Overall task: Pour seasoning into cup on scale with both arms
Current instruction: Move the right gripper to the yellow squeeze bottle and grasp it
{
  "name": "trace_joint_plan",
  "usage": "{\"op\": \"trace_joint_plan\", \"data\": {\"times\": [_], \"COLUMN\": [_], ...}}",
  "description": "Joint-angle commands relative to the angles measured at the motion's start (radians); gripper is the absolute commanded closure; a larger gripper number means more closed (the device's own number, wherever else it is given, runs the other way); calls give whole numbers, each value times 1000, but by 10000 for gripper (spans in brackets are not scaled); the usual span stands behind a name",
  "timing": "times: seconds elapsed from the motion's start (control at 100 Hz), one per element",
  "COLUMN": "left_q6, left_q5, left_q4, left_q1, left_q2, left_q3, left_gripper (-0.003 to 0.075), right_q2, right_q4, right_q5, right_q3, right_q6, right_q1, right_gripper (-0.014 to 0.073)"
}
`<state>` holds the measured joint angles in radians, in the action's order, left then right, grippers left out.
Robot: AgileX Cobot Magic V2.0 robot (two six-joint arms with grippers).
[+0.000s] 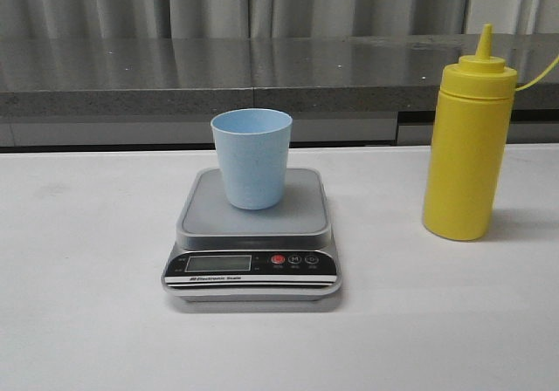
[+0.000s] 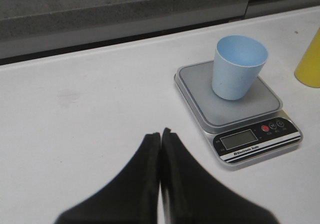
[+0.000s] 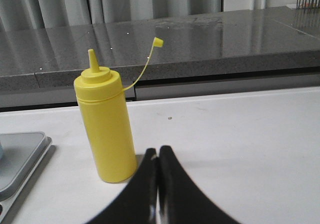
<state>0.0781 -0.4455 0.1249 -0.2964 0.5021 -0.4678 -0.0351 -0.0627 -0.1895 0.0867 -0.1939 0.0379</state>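
Observation:
A light blue cup (image 1: 251, 157) stands upright on the grey platform of the scale (image 1: 253, 219) at the table's middle. It also shows in the left wrist view (image 2: 237, 66), on the scale (image 2: 235, 109). The tall yellow seasoning bottle (image 1: 467, 147) stands upright to the right of the scale, its tethered cap hanging off the nozzle (image 3: 157, 42). My left gripper (image 2: 160, 133) is shut and empty, over bare table short of the scale. My right gripper (image 3: 158, 150) is shut and empty, well short of the bottle (image 3: 106, 126). Neither gripper shows in the front view.
A white table (image 1: 87, 321) carries everything. A grey stone ledge (image 1: 131, 77) with curtains behind runs along the back. The scale's corner (image 3: 20, 156) shows beside the bottle in the right wrist view.

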Motion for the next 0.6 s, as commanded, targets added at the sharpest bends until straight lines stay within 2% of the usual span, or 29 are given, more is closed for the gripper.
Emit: {"op": "trace_joint_plan", "data": {"times": [0.0, 0.22, 0.32, 0.39, 0.51, 0.59], "left_q6": [-10, -10, -10, -10, -10, -10], "left_q5": [79, 79, 77, 66, 56, 56], "left_q4": [16, 16, 16, 16, 16, 16], "left_q1": [2, 2, 2, 2, 2, 2], "left_q2": [-66, -205, -218, -218, -218, -218], "left_q3": [-3, 41, 44, 44, 44, 44], "left_gripper": [741, 741, 741, 741, 741, 741], "right_q2": [-71, -238, -329, -393, -489, -551], "right_q4": [2, 2, 2, 2, 2, 0], "right_q5": [41, 20, 25, 55, 150, 226], "right_q3": [73, 160, 189, 199, 204, 204], "right_q6": [2, 2, 2, 2, 2, 2], "right_q1": [3, 3, 3, 3, 3, 3], "right_gripper": [662, 656, 580, 452, 126, -22]}}
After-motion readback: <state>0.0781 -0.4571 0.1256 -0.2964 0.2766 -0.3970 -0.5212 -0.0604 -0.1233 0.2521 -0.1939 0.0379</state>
